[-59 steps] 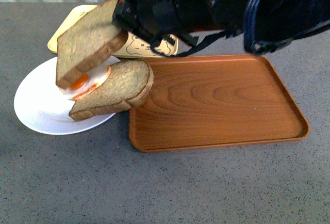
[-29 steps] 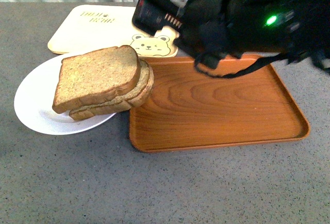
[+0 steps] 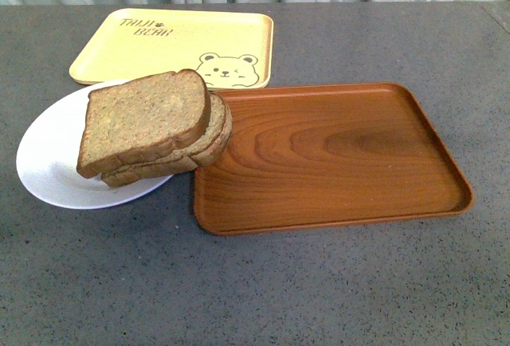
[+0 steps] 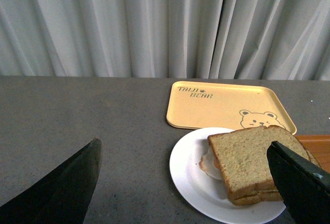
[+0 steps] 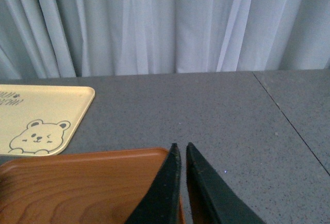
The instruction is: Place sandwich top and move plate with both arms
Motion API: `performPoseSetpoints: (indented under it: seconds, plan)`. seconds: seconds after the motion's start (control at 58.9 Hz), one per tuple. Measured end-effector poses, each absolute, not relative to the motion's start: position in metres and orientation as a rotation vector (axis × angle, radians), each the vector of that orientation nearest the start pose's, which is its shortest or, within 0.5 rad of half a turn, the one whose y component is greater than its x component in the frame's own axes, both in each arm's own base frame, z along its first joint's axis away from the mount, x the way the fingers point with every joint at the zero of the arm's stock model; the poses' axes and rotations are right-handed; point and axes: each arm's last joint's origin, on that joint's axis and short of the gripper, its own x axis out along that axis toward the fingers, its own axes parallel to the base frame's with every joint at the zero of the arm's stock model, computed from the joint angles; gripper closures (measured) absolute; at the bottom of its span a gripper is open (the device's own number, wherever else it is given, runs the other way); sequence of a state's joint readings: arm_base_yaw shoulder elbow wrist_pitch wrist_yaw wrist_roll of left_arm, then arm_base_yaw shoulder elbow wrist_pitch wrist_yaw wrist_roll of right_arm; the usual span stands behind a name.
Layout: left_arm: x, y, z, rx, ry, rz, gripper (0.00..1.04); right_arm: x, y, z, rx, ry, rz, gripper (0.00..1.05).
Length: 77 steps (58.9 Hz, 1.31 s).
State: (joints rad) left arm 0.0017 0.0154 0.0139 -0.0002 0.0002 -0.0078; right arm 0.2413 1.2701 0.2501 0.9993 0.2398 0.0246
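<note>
The plate [image 3: 48, 163] is sitting just left of the brown tray [image 3: 335, 155], with the sandwich top [image 3: 143, 119] already lying stacked on it. The left gripper [image 4: 184, 149] is hanging spread wide and facing the plate, so it's looking like the nearer one. The right gripper [image 5: 181, 146] is hovering pinched together, empty, over the tray, and the plate is lying off to its left.

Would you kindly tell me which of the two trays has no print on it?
The brown wood-grain tray; the yellow tray behind it carries a bear face and lettering.
</note>
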Motion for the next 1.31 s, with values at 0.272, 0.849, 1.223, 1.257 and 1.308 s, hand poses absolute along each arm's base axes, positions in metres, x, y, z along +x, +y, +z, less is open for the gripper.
performPoseSetpoints:
  seconds: [0.272,0.849,1.223,1.257,1.308]
  plan:
    - [0.098,0.0,0.167,-0.008,0.002,0.002,0.09,0.182,0.025,0.169,0.007,0.007,0.004,1.03]
    - [0.098,0.0,0.167,-0.008,0.002,0.002,0.09,0.141,0.001,0.168,0.006,-0.003,0.002,1.03]
    - [0.098,0.0,0.167,-0.008,0.002,0.002,0.09,0.125,0.0,0.173,0.006,-0.02,0.001,1.03]
    - [0.098,0.0,0.167,-0.008,0.002,0.002,0.09,0.123,0.0,0.173,0.006,-0.02,0.001,1.03]
    - [0.098,0.0,0.167,-0.008,0.002,0.002,0.09,0.122,0.0,0.174,0.006,-0.022,0.001,1.03]
